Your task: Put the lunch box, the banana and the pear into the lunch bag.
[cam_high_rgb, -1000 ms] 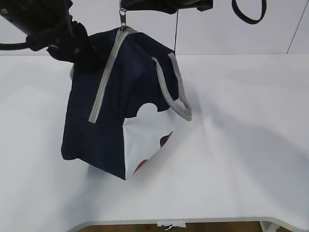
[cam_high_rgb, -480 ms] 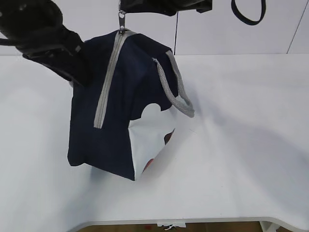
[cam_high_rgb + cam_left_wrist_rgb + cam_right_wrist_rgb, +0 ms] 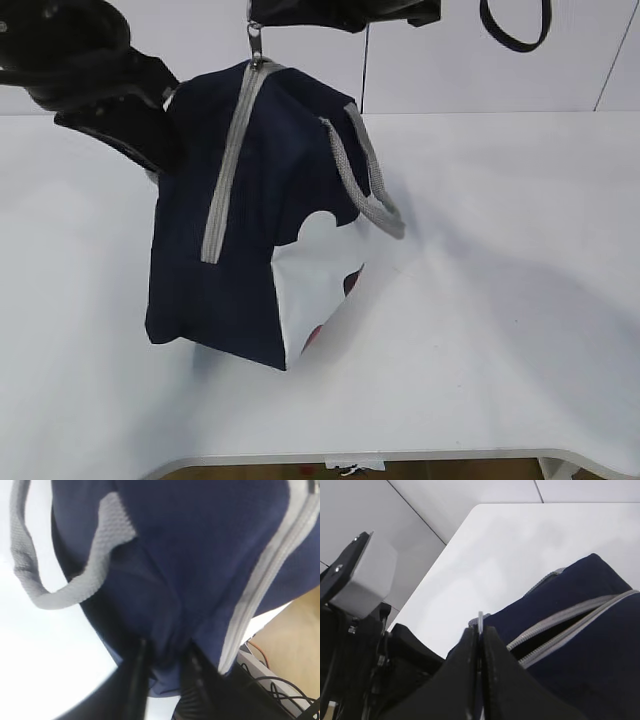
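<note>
right gripper (image 3: 479, 630) clamps the ring zipper pull (image 3: 255, 42), left gripper (image 3: 165, 655) pinches lunch bag (image 3: 250, 200) fabric; either slipping could drop it.

A white tabletop (image 3: 500, 330) fills most of the exterior view, its near edge rounded at the corners. Behind it stands a pale grey wall (image 3: 440, 70) of panels split by thin dark seams. A black strap loop (image 3: 515, 25) hangs at the top right. Under the near edge shows a strip of brown floor (image 3: 450, 470). Light is soft and even, with faint shadows on the tabletop.
</note>
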Available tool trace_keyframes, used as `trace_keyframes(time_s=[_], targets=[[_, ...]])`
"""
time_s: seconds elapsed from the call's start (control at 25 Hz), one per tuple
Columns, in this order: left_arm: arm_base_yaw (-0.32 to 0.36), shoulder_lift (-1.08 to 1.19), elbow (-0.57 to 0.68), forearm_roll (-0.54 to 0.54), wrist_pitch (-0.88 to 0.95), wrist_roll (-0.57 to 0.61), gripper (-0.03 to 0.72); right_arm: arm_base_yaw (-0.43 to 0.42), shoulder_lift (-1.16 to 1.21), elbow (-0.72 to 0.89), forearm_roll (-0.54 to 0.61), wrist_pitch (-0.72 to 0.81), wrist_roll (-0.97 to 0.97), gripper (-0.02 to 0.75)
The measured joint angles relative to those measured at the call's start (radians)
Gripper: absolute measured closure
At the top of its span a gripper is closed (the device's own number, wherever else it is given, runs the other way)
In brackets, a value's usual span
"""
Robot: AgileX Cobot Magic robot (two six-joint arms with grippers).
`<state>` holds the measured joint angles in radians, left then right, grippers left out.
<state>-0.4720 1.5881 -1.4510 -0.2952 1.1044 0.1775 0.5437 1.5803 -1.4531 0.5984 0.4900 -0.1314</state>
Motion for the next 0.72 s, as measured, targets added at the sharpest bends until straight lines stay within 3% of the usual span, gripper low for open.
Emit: trace_keyframes(time_s=[0.08, 0.16, 0.4, 0.56, 0.72], targets=[[0.0, 0.0, 0.0, 0.0, -0.003, 0.0, 0.66, -0.002, 0.0, 0.0, 0.004, 0.0, 0.0, 0.737], [0.0, 0.0, 0.0, 0.0, -0.005, 0.003, 0.687, -0.002, 0.001, 0.0, 0.011, -0.004, 0.0, 0.737], [0.0, 0.004, 0.0, 0.021, -0.011, 0.153, 0.692, -0.002, 0.003, 0.0, 0.021, -0.014, -0.002, 0.737], [0.0, -0.01, -0.002, 0.081, 0.019, 0.307, 0.693, -0.002, 0.005, 0.0, 0.023, -0.019, -0.002, 0.737], [0.0, -0.033, -0.003, 0.138, 0.031, 0.383, 0.694, 0.0, 0.005, 0.0, 0.029, -0.019, -0.002, 0.737]])
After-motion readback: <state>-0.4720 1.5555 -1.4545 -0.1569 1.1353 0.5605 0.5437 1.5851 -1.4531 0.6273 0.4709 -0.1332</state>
